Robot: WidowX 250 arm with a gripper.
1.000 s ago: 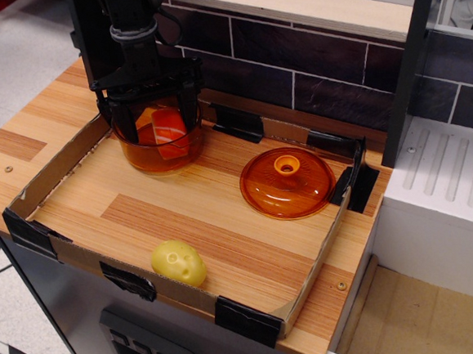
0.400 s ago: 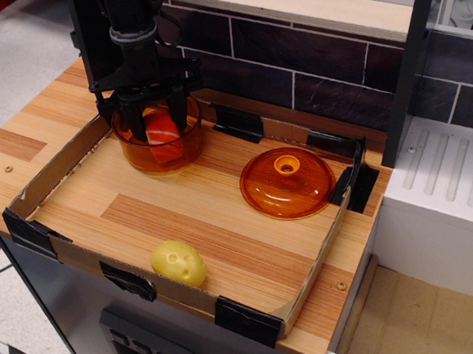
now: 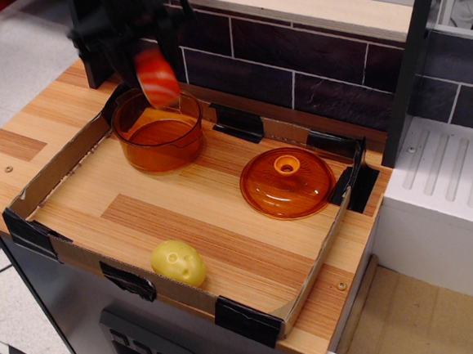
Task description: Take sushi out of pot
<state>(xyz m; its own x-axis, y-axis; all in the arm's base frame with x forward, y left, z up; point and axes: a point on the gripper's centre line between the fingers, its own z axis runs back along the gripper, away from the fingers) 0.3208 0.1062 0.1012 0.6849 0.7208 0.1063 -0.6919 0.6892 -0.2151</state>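
Gripper: my gripper is up at 11 o'clock in the view, blurred, clenched on the sushi, which hangs from it.
Sushi: orange-red with white stripes, in the air above the pot's back rim, clear of the opening and touching nothing but me.
Pot: the pot sits on the bench at the 10 o'clock corner of the cardboard tray; through the translucent wall I see nothing left inside.
Lid: the lid lies off the pot, knob up, toward 3 o'clock from it and well apart.
Potato: the yellow potato toy rests near the tray's front edge, at 6 o'clock from the pot.
Done: by my reading the lift is made; the sushi is out of the pot and above the rim.
Left: a put-down spot and a release. The bare wood between pot, lid and potato looks like the open choice.
Risk: the grip is hard to judge through the blur; a slip here would likely drop the sushi back into the pot.
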